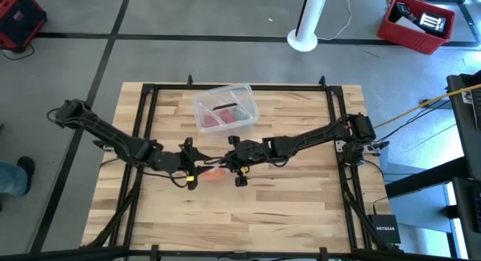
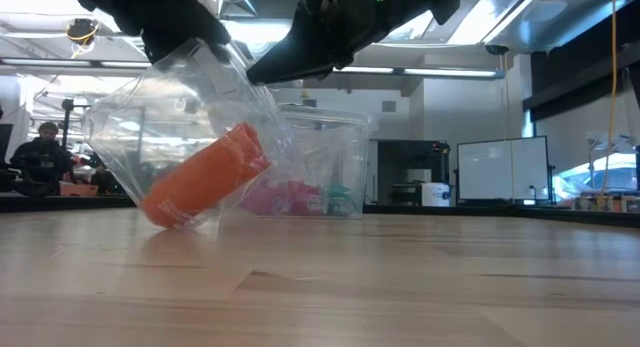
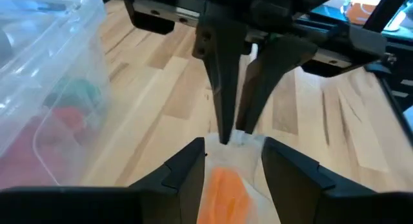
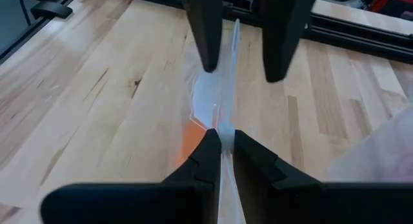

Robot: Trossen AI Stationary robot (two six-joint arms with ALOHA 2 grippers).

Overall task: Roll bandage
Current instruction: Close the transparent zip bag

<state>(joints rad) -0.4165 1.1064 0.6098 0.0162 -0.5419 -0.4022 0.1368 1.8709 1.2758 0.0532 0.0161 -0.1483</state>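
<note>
The orange bandage [image 2: 200,177] is a stubby roll inside a clear plastic wrapper [image 2: 170,107] at the table's middle [image 1: 213,173]. The wrapper stands tilted, and its lower end with the roll rests on the table. My right gripper [image 4: 222,153] is shut on the wrapper's upper edge. My left gripper [image 3: 232,169] is open, with one finger on either side of the wrapper and roll [image 3: 226,192]. I cannot tell whether its fingers touch the plastic. The two grippers face each other [image 1: 197,169] [image 1: 224,165]. My right gripper pinches the wrapper's thin upper edge [image 4: 222,124] between its two fingertips, coming from the table's right and slanting down. The plastic runs along between the fingers. The wrapper hangs tilted below the hold, with the roll end [image 2: 165,212] on the table.
A clear plastic box [image 1: 225,108] with red and green contents stands just behind the grippers toward the far edge. It also shows in the left wrist view [image 3: 45,75]. There is bare wood toward the near edge [image 1: 240,223]. A black frame rims the table.
</note>
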